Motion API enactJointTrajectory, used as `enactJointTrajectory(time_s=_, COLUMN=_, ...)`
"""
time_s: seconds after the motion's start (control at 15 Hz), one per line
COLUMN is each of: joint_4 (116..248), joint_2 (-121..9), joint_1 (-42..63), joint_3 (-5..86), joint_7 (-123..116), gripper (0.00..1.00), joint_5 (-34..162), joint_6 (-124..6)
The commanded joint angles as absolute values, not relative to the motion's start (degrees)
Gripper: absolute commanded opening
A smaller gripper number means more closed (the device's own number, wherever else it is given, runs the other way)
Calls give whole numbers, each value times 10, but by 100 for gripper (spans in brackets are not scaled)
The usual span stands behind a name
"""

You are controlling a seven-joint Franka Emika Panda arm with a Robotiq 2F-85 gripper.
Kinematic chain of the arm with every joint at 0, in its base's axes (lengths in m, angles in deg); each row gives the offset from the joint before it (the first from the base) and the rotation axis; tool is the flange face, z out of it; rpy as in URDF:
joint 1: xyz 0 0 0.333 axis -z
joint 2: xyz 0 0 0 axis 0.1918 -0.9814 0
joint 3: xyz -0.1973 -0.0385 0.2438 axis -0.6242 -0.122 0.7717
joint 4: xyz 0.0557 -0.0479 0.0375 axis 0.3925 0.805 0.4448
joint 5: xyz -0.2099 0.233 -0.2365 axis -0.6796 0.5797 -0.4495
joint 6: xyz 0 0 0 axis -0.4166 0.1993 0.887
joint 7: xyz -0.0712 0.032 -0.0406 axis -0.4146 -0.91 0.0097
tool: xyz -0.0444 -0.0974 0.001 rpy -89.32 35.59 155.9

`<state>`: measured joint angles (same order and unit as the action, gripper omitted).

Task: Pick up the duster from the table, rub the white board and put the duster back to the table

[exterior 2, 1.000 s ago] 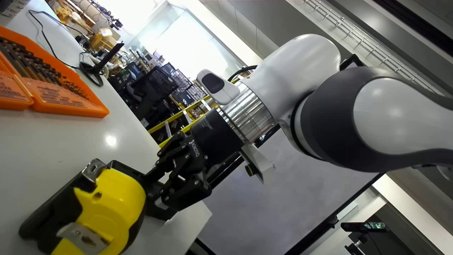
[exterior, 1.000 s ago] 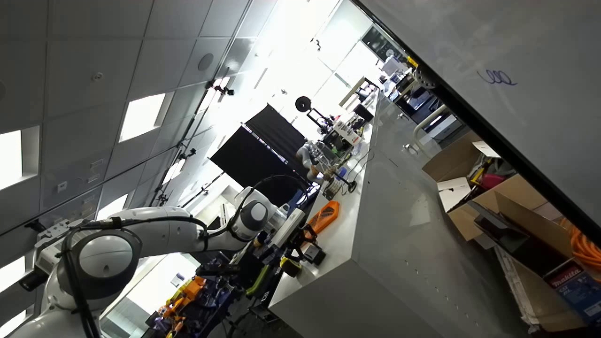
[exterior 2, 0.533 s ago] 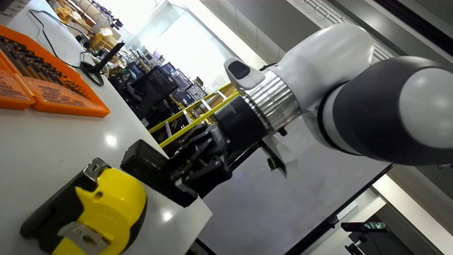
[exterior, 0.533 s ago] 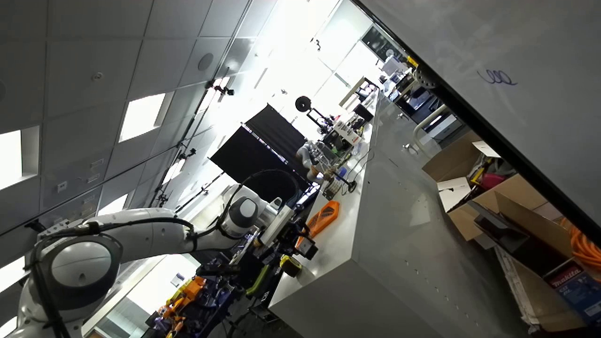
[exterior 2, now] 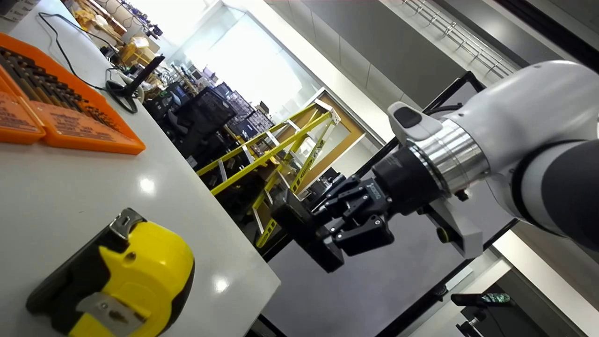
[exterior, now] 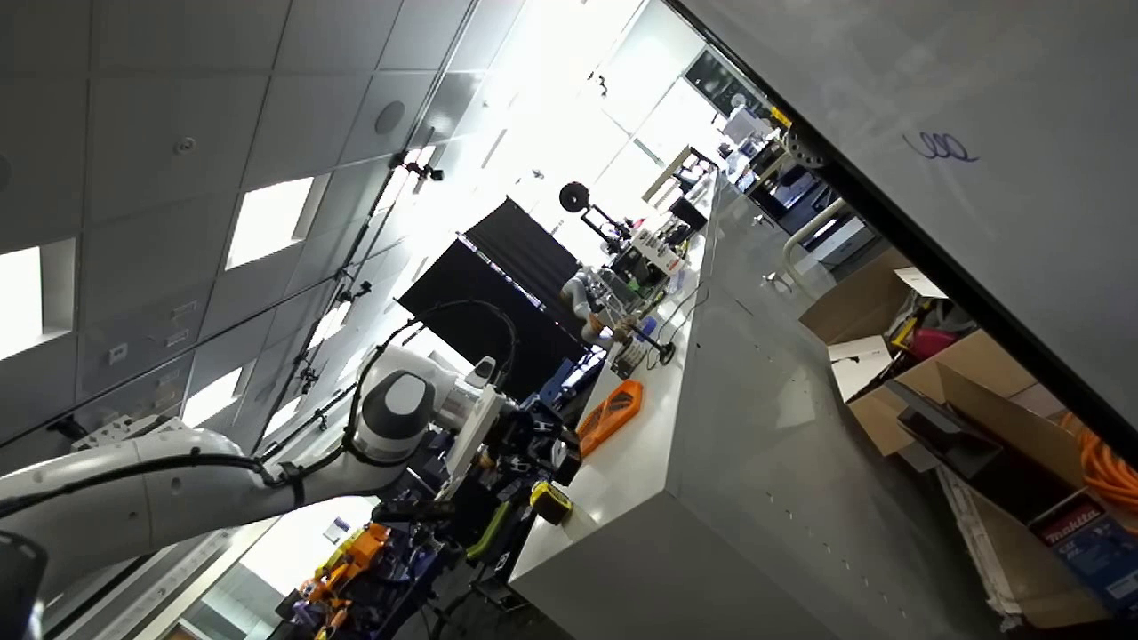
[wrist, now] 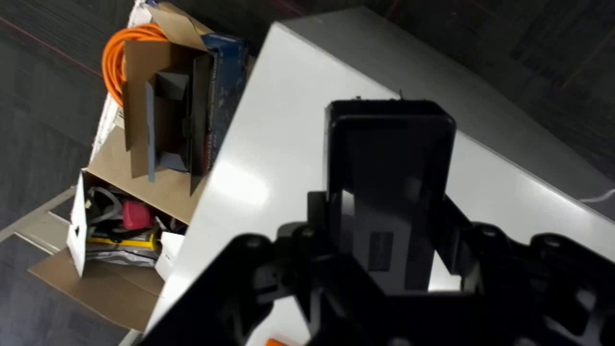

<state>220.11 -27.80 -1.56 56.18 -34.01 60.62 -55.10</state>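
Duster (exterior 2: 305, 234): higher and farther from the tape measure (exterior 2: 154, 267) than a second ago; hangs clear of the bench (exterior 2: 84, 182).
Pincer (wrist: 384, 221): clamped across the duster's narrow width.
Duster's feel: likely light, stiff, slightly slippery, hardly fragile.
Handhold: mid-length sides look best, leaving the far face free for the white board (exterior: 1022, 240).

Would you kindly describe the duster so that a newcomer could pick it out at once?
Start at the white table, then look to the end effector. The duster is the black rectangular block gripped there. Unlike the yellow-and-black tape measure and orange drill-bit case, it is held clear of the table.
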Motion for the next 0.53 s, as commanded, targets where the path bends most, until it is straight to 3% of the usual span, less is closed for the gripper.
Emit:
enactJointTrajectory(time_s=0.0, joint_4=2290, joint_2=-168, joint_1=1, joint_3=536, joint_7=-316, gripper=30, joint_5=569, joint_6=-537)
enactJointTrajectory(time_s=0.33, joint_4=2339, joint_2=-95, joint_1=15, joint_3=513, joint_7=-294, gripper=30, joint_5=531, joint_6=-506)
enactJointTrajectory(time_s=0.4, joint_4=2321, joint_2=-126, joint_1=9, joint_3=502, joint_7=-318, gripper=55, joint_5=540, joint_6=-522)
enactJointTrajectory(time_s=0.47, joint_4=2327, joint_2=-115, joint_1=9, joint_3=501, joint_7=-314, gripper=55, joint_5=539, joint_6=-517)
